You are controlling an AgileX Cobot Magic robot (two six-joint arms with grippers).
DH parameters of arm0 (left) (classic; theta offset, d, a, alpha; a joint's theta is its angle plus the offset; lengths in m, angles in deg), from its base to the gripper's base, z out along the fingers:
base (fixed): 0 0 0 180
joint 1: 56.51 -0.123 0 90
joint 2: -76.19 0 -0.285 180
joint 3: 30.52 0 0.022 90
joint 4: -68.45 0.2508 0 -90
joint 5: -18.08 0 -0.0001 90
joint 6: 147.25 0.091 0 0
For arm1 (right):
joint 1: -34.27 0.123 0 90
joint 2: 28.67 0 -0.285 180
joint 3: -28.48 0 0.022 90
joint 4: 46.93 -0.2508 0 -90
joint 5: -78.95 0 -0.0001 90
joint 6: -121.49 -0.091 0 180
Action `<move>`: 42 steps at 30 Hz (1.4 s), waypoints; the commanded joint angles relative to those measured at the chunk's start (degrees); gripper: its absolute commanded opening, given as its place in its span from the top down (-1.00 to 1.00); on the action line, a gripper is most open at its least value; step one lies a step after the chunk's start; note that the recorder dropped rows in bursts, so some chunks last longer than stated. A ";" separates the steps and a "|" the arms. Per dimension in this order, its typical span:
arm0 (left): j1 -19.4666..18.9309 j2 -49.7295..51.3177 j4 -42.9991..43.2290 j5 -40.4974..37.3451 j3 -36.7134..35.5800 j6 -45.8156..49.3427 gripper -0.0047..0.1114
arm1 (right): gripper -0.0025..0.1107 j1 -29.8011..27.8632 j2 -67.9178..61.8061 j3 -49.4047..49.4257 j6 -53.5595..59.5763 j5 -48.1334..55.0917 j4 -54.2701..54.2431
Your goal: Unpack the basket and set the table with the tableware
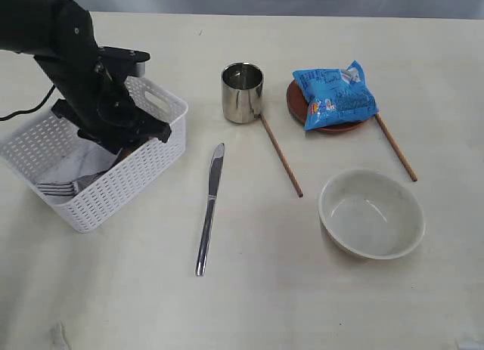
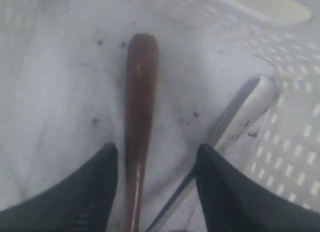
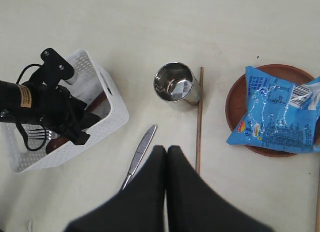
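The basket (image 1: 151, 176) is sitting on the left of the table (image 1: 113, 289), holding the wooden spoon (image 2: 140, 91) and the fork (image 2: 240, 111). Your left gripper (image 2: 156, 153) is reaching inside, jaws spread astride the spoon's handle. Your right gripper (image 3: 166, 152) is hovering high above the table, jaws pressed together.

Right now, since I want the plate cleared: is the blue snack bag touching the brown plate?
Touching. The exterior view shows the snack bag lying on the plate, covering most of it; only the plate's rim shows around it.
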 commanded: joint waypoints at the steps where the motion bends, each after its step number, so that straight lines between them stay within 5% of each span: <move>1: -0.21 1.47 0.82 1.56 -0.16 -0.20 0.33 | 0.96 -0.43 0.25 0.02 0.50 0.10 -0.27; 6: -0.21 1.70 1.47 1.66 -0.16 -0.39 0.91 | 0.96 -0.43 0.25 0.02 0.50 0.10 -0.27; 20: -0.21 -1.63 18.19 1.78 -0.16 -16.29 0.92 | 0.96 -0.43 0.25 0.02 0.50 0.10 -0.27; 28: -0.21 -4.83 18.99 1.55 -0.16 -16.75 0.92 | 0.96 -0.43 0.26 0.02 0.75 0.10 -0.27; 32: -0.21 -6.70 34.79 -2.23 -0.16 -31.52 0.92 | 0.96 -0.43 0.26 0.02 0.75 0.10 -0.27; 37: -0.21 -9.07 33.53 -4.59 -0.16 -30.76 0.92 | 0.96 -0.43 0.26 0.02 0.75 0.10 -0.27; 42: -7.20 -9.48 32.86 -9.64 -0.16 -31.64 0.92 | 0.96 -0.43 0.26 0.02 0.75 0.10 -0.27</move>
